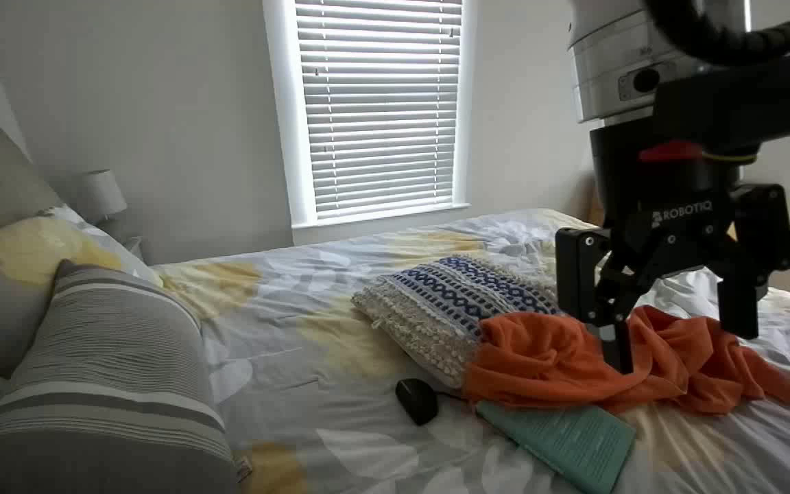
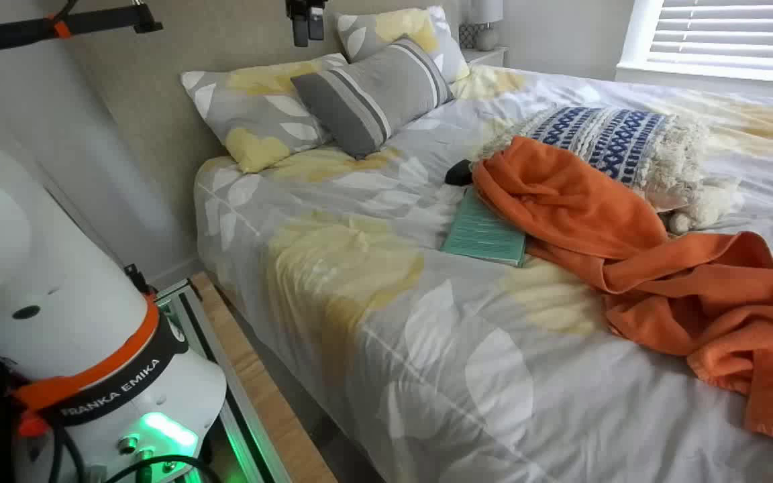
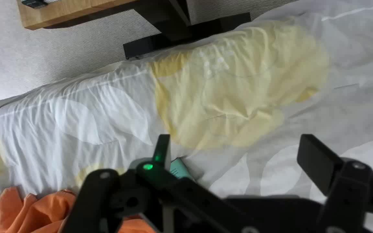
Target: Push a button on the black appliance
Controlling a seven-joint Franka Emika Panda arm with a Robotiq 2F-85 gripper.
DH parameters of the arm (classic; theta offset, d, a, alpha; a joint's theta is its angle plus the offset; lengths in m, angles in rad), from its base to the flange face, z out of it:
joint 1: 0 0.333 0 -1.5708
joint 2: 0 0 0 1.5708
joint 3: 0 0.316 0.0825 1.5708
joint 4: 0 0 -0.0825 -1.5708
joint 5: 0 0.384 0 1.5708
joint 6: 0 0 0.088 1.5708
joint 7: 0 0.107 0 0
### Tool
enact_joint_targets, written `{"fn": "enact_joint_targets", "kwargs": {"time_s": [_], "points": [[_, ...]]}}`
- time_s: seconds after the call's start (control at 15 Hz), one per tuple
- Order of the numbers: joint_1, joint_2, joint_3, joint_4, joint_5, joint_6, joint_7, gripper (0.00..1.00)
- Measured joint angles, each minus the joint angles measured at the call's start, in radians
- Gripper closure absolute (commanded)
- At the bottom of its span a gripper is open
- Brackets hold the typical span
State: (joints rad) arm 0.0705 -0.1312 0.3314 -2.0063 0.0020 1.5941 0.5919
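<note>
The tool [image 1: 678, 339] stands wide, its two fingers [image 3: 317, 161] far apart, and in the wrist view bare bedspread [image 3: 270, 155] shows between them. It hangs in the air; in an exterior view it crosses the line of sight to an orange cloth [image 1: 546, 357], and whether it is directly above that cloth I cannot tell. The black appliance [image 1: 417, 401], small and rounded, lies on the bedspread just beside a fringed cushion [image 1: 450, 295] with blue-patterned bands, well apart from the tool. A thin dark cord runs from it toward the cloth. Near it a green book [image 1: 566, 442] lies flat, partly beneath the cloth's edge. In both exterior views the cloth covers part of the cushion and trails away in loose folds. In the wrist view a corner of the book shows just beside one finger. Toward the headboard [image 2: 158, 40], a grey striped pillow [image 2: 386, 87] leans on floral pillows [image 2: 259, 97]. A green light [image 2: 168, 429] glows at the base of the white arm [image 2: 37, 268].
</note>
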Motion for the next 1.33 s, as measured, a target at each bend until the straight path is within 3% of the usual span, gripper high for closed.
{"fn": "enact_joint_targets", "kwargs": {"time_s": [0.87,1.07,1.33], "points": [[0.009,0.001,-0.012,0.0,-0.005,0.011,0.0,0.0],[0.011,0.022,-0.049,0.001,-0.045,0.132,-0.013,0.0],[0.004,0.101,-0.126,0.002,-0.082,0.383,-0.073,0.0]]}}
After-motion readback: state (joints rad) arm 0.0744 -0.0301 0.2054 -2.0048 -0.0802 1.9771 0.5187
